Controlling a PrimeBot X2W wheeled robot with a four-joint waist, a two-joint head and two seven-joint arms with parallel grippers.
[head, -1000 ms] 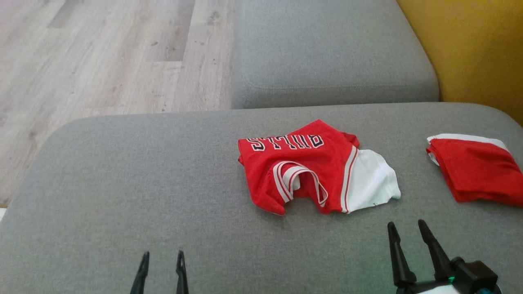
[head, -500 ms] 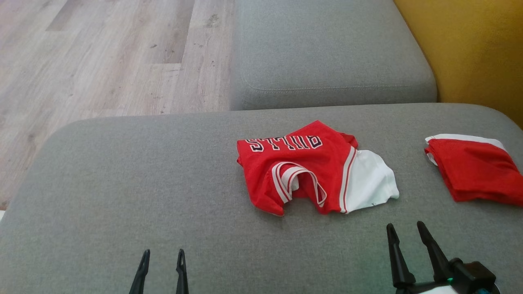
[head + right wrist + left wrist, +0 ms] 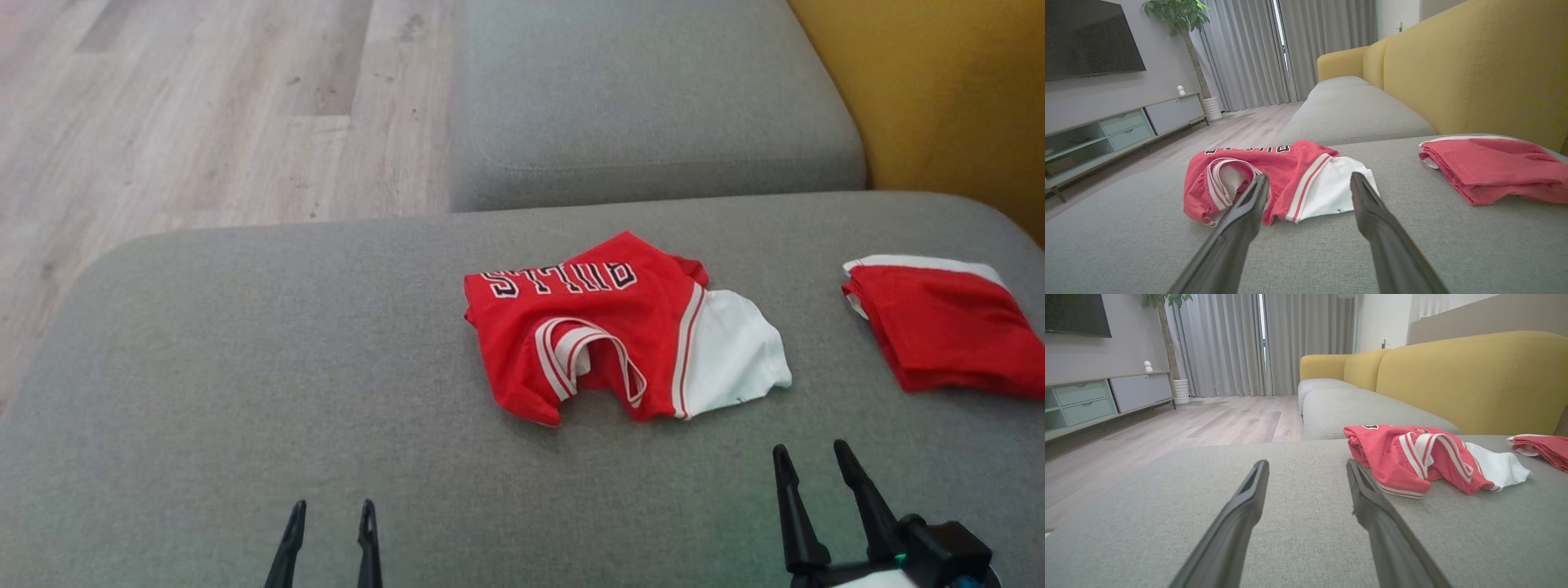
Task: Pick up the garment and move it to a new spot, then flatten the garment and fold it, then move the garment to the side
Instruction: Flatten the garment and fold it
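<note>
The garment (image 3: 612,335) is a crumpled red and white jersey with black lettering, lying near the middle of the grey sofa seat (image 3: 245,392). It also shows in the left wrist view as the garment (image 3: 1412,457) and in the right wrist view as the garment (image 3: 1290,179). My left gripper (image 3: 332,510) stands open at the lower left, well short of it, with nothing between its fingers. My right gripper (image 3: 810,457) is open at the lower right, just below the garment's white end, holding nothing.
A folded red and white cloth (image 3: 947,327) lies at the seat's right side. A second grey seat cushion (image 3: 653,106) lies beyond, with the yellow backrest (image 3: 955,98) to the right. Wooden floor (image 3: 163,122) lies off the seat's far left edge.
The whole head view has shifted slightly, so the camera moved. The garment and both grippers have kept their places on the seat.
</note>
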